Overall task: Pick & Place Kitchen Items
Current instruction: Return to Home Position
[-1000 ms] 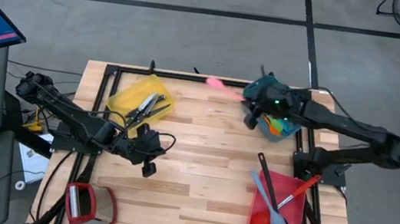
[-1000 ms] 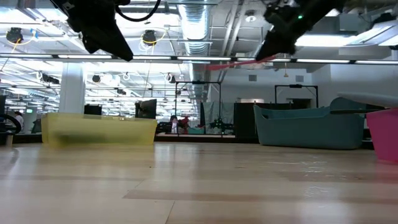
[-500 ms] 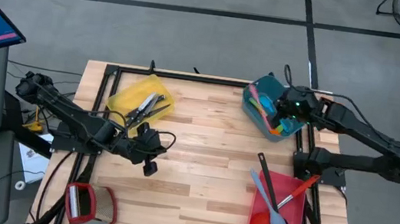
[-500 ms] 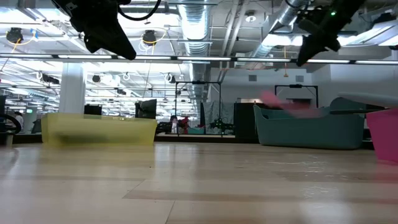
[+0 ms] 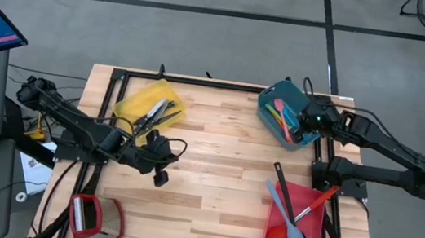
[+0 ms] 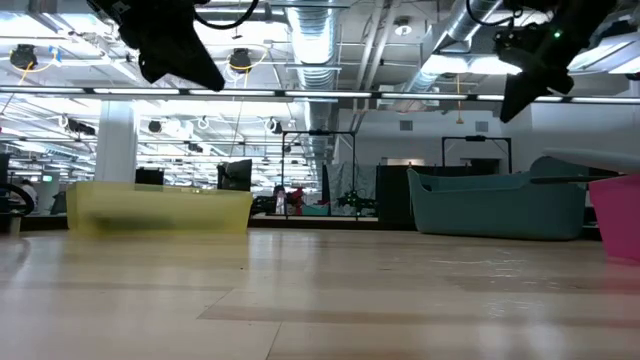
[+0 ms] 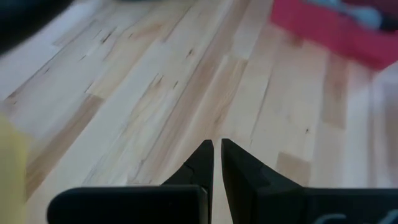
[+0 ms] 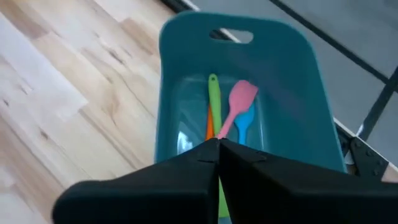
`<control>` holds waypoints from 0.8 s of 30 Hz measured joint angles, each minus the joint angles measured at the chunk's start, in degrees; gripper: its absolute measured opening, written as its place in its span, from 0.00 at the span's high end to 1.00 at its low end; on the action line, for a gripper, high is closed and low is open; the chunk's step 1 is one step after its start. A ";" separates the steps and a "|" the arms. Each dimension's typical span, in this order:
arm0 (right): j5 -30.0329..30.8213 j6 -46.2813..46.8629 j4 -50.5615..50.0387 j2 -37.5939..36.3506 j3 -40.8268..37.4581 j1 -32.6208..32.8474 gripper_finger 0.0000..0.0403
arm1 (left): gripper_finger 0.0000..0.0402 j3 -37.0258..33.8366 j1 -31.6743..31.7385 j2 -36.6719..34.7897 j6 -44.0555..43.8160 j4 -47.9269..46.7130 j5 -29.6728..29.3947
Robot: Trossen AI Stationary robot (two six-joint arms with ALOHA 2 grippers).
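Your right gripper [image 8: 217, 144] hangs above the teal bin [image 8: 186, 37] at the table's far right corner, its fingers pressed together on nothing. They cover the near ends of the pink spatula [image 8: 239, 99], green spatula [image 8: 214, 102], blue spatula [image 8: 244, 127] and orange spatula [image 8: 209, 129] lying inside. Your left gripper [image 7: 217, 146], all but closed and empty, hovers over bare table [image 7: 155, 93] nearer the left edge.
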 joint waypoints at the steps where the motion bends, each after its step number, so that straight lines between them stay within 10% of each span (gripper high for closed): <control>1: -0.03 0.17 0.73 0.01 0.09 0.05 0.99 | 0.96 0.00 0.01 -0.17 0.00 1.10 -0.01; 14: -21.48 -15.13 34.58 -9.71 2.91 2.28 1.00 | 1.00 0.57 0.02 -32.43 14.69 9.16 -2.05; 24: -22.57 -12.76 35.82 -23.24 -7.01 2.28 1.00 | 1.00 -8.16 0.02 -53.57 19.10 9.85 -0.67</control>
